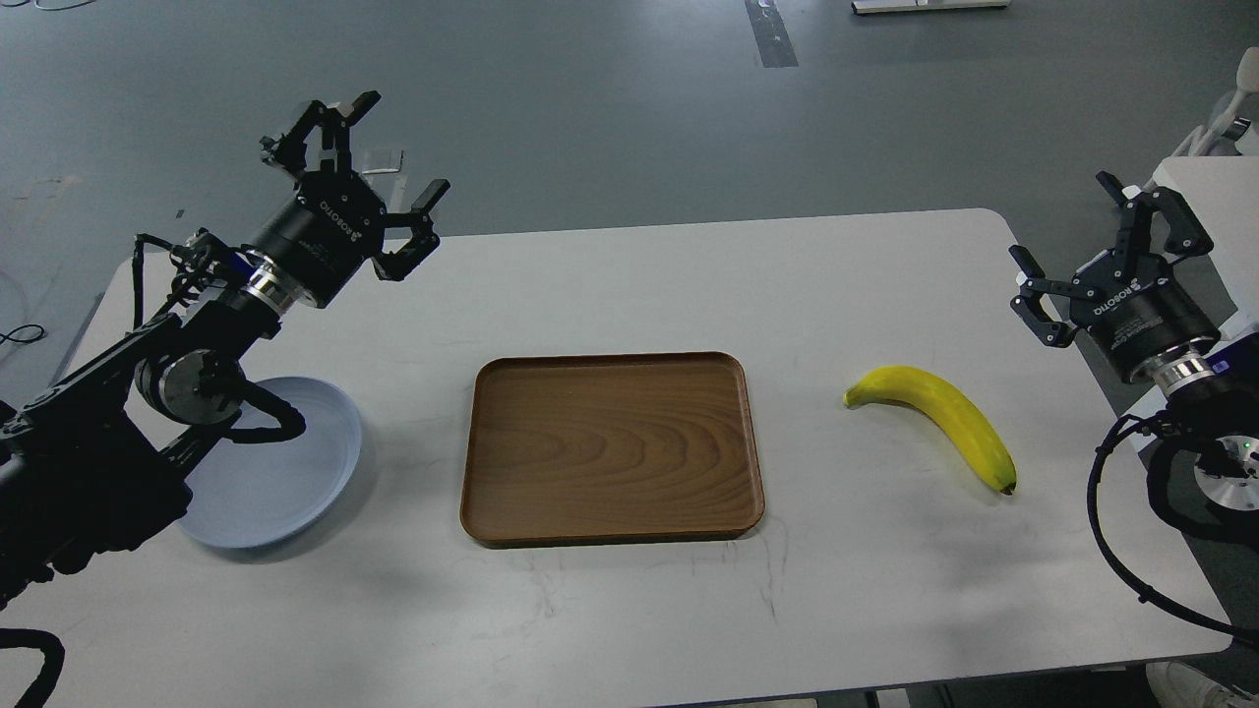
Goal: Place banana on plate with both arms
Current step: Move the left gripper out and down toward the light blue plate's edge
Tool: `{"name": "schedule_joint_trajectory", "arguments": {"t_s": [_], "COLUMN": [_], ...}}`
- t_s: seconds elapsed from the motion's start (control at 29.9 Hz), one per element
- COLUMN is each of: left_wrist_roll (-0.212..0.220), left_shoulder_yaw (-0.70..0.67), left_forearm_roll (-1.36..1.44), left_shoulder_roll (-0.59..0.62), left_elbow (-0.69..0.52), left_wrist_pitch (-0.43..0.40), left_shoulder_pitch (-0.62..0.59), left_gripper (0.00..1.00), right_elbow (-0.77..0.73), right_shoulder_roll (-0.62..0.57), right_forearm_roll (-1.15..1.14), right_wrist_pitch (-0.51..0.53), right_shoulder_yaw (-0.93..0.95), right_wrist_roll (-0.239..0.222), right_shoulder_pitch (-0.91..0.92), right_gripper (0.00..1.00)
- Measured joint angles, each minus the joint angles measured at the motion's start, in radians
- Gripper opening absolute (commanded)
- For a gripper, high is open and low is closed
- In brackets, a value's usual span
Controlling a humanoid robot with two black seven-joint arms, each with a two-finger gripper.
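Observation:
A bright yellow banana (939, 418) lies flat on the white table at the right, dark tip toward the front. The pale blue-grey plate (285, 482) sits at the left, partly hidden under my left arm. My left gripper (398, 147) is raised over the table's far left, fingers spread wide and open, holding nothing, well above and behind the plate. My right gripper (1067, 221) hovers at the table's right edge, beyond and right of the banana, also open with nothing between its fingers.
A rectangular brown wooden tray (612, 447) lies in the middle of the white table (629, 610), between plate and banana. Grey floor stretches beyond the far edge. A second white surface (1210, 187) stands at the far right.

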Motion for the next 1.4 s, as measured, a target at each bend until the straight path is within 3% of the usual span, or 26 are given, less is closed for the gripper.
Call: {"name": "schedule_joint_trajectory", "arguments": {"t_s": [0.87,1.14,1.4], "left_wrist_roll": [0.005,0.079,0.084], "left_shoulder_yaw": [-0.003,-0.011,-0.017], "left_forearm_roll": [0.019,0.015,0.265], "left_shoulder_roll": [0.064,0.153,0.346], "left_elbow": [0.156,0.048,-0.312], "left_wrist_pitch": [0.000,0.000,0.000], "left_shoulder_pitch": [-0.024,-0.019,-0.027], "left_gripper": [1.00,1.00,1.00], "right_elbow": [-0.063,-0.058,-0.058], "right_shoulder_roll": [-0.096,-0.105,-0.114], "right_forearm_roll": [-0.001,-0.001,-0.001], "right_wrist_pitch": [0.000,0.000,0.000], "right_shoulder_yaw": [-0.017,-0.056,-0.058], "right_wrist_roll": [0.000,0.000,0.000], "right_shoulder_pitch": [0.012,0.014,0.013], "right_gripper": [1.00,1.00,1.00]}}
